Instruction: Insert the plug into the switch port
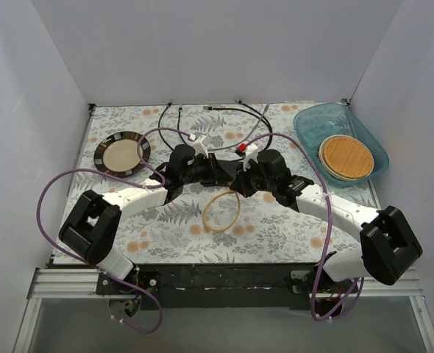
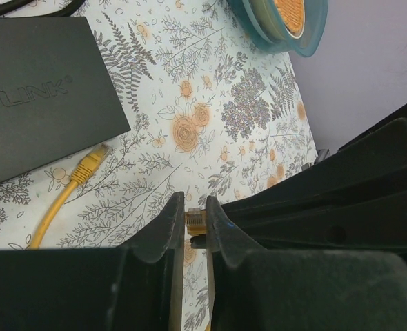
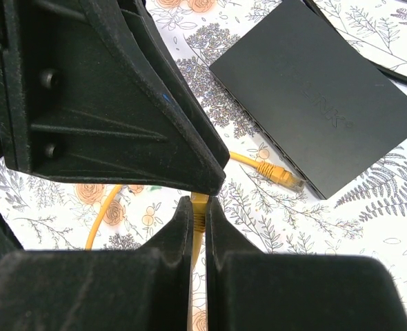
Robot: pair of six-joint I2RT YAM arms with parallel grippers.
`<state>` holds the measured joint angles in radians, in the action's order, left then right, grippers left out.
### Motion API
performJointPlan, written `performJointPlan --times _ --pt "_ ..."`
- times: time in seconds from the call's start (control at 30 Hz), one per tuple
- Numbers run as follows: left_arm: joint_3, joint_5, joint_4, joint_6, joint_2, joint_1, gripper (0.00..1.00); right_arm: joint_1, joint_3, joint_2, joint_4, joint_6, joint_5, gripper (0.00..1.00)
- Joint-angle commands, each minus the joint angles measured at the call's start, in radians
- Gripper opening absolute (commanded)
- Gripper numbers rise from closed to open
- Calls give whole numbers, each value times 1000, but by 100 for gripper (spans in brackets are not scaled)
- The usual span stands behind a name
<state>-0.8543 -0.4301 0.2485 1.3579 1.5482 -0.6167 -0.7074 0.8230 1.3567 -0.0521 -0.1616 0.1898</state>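
One of two robot grippers is pinching one yellow cable above a floral tabletop.
The left gripper is squeezing the yellow cable between closed fingers, close to the right gripper. Its free plug is lying just beside the socket edge of the black switch, not inserted.

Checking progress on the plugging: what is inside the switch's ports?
No plug sits in the ports that show: the yellow plug lies on the table beside the switch. The ports' insides are too dark to see.
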Motion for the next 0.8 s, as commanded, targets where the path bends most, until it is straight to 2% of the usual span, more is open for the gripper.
performJointPlan --times 0.0,0.07,0.1,0.17,0.2,0.23,0.33,0.5,0.63,0.77 --pt "-6 -16 20 -22 -37 -23 0 -7 28 -47 -83 -6 30 14" --pt "9 28 17 -28 -59 -23 0 -7 19 -65 -88 -4 25 27" --pt "11 45 6 -35 -72 -23 0 -6 8 -91 -88 -3 5 42" --pt "18 94 -12 -57 -115 -21 0 -6 -5 -122 -88 4 -13 54" --pt "21 108 -23 -65 -132 -21 0 -3 -19 -157 -91 5 -29 64" --pt "26 125 -23 -75 -166 -21 0 0 -27 -174 -97 5 -32 67" --pt "69 149 21 -94 -220 -21 0 40 -48 -241 -126 -21 8 70" --pt "156 153 129 -115 -338 -21 0 201 -61 -295 -201 -133 288 70" --pt "176 114 166 -129 -381 -21 0 223 -38 -283 -226 -138 402 70" --pt "202 50 245 -131 -404 -21 0 223 -51 -251 -351 -200 554 69"
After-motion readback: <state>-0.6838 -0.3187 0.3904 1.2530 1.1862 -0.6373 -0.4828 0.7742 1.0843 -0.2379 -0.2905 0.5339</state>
